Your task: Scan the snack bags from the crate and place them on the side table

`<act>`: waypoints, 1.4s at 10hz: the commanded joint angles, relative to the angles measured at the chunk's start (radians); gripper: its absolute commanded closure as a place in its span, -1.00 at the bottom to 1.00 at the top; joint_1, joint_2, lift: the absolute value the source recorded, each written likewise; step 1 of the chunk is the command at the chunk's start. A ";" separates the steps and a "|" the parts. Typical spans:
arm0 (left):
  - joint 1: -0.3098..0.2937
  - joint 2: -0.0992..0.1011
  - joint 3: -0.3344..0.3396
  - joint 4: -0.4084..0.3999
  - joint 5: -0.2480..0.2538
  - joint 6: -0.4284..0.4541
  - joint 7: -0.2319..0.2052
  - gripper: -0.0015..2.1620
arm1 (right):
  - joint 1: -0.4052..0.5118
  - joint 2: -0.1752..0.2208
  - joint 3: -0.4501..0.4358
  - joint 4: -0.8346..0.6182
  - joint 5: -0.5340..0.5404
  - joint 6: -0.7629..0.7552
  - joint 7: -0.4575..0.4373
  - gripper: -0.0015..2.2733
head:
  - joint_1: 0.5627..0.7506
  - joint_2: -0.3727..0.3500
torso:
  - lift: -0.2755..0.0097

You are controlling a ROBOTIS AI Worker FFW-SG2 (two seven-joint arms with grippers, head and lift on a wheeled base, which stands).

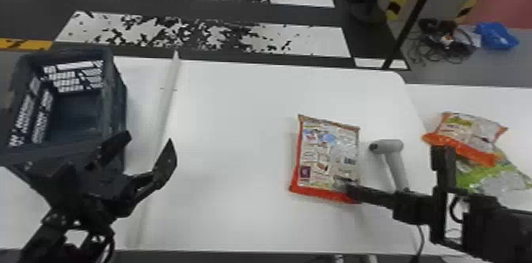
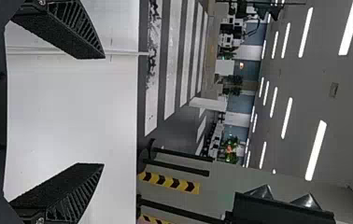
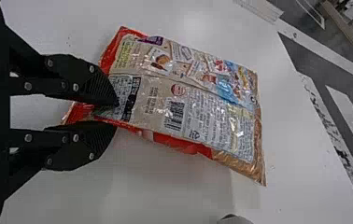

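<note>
Striped floor (image 1: 198, 16) backs the white bench (image 1: 237, 123) where my right tool (image 1: 345, 186) pinches a snack bag (image 1: 326, 153) beside the scanner (image 1: 392, 146); my left tool (image 1: 149, 141), spread wide, hovers well left of it, and two more bags (image 1: 471, 128) lie to its right.

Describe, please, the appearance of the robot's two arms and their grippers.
The left arm and right arm are black. The left gripper has tapering black fingers with ribbed sides. The right gripper is also black, with finely ridged fingers and small silver screws. A thin dark cable shows below the right arm.
</note>
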 commanded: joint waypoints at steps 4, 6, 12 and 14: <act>0.000 0.000 0.002 0.003 0.000 -0.003 0.000 -0.96 | -0.009 0.001 -0.257 -0.028 -0.296 0.113 0.064 0.98 | 0.41 -0.22 | 0.36; 0.000 0.002 0.000 0.001 0.002 -0.003 0.000 -0.96 | -0.052 -0.004 -0.393 -0.013 -0.363 0.113 0.048 0.98 | 0.41 -0.35 | 0.36; -0.002 -0.001 0.000 -0.008 0.003 0.000 0.003 -0.96 | -0.125 -0.107 -0.557 0.317 -0.486 -0.181 -0.128 0.98 | 0.41 -0.94 | 0.36; -0.006 -0.003 -0.012 -0.011 0.003 0.000 0.015 -0.96 | -0.158 -0.137 -0.551 0.445 -0.485 -0.279 -0.189 0.98 | 0.41 -0.94 | 0.36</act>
